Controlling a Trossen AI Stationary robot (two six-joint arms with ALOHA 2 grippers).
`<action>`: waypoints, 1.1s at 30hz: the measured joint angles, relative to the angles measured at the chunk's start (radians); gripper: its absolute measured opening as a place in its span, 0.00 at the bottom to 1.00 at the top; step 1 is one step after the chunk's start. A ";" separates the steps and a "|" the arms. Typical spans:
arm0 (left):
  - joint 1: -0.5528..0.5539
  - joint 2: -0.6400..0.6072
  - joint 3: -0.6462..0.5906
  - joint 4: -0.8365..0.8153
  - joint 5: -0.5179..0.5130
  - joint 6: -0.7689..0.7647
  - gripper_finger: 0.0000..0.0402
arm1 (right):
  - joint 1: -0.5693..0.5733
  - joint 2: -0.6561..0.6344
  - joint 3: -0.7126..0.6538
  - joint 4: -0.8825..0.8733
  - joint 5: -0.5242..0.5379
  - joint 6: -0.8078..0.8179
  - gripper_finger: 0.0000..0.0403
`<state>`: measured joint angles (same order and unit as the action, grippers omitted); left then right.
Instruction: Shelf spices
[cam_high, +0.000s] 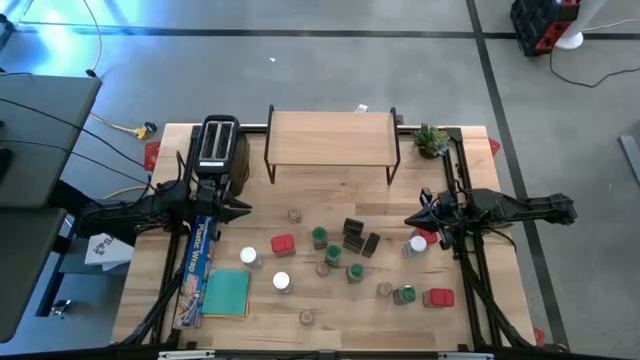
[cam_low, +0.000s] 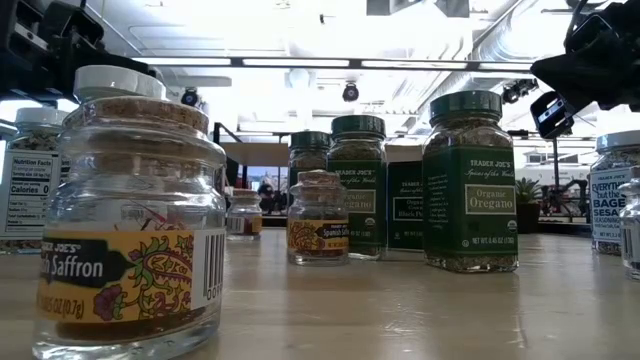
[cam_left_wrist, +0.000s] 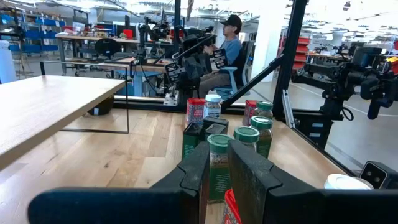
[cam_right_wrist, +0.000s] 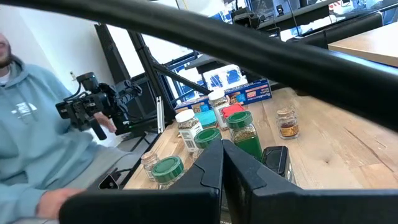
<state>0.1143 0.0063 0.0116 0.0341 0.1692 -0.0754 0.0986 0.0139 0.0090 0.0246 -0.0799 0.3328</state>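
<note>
A: Showing the spices (cam_high: 330, 250) scattered across the middle of the table, none yet on the shelf (cam_high: 331, 137), which stands bare at the far edge beside the toaster (cam_high: 218, 147).

B: And the claws?

A: The left gripper (cam_high: 240, 208) hovers near the toaster, fingers slightly parted, pinching nothing. The right gripper (cam_high: 412, 220) is pressed together, empty, near a white-lidded jar (cam_high: 417, 243).

B: Best approach?

A: Probably spread the fingers first, descend squarely over one upright jar, avoiding its neighbours.
</note>
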 joint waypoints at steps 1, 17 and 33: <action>0.000 0.000 0.000 0.000 0.000 0.000 0.13 | 0.000 0.000 0.000 0.000 0.000 0.000 0.00; -0.011 0.029 0.005 0.270 -0.161 -0.252 0.13 | 0.000 0.000 0.000 0.000 0.000 0.000 0.00; -0.257 0.588 0.689 -0.402 -0.277 0.149 0.02 | 0.000 0.000 0.000 0.000 0.000 0.000 0.00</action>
<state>-0.1423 0.5943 0.7006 -0.3679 -0.1074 0.0741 0.0986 0.0135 0.0092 0.0248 -0.0796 0.3327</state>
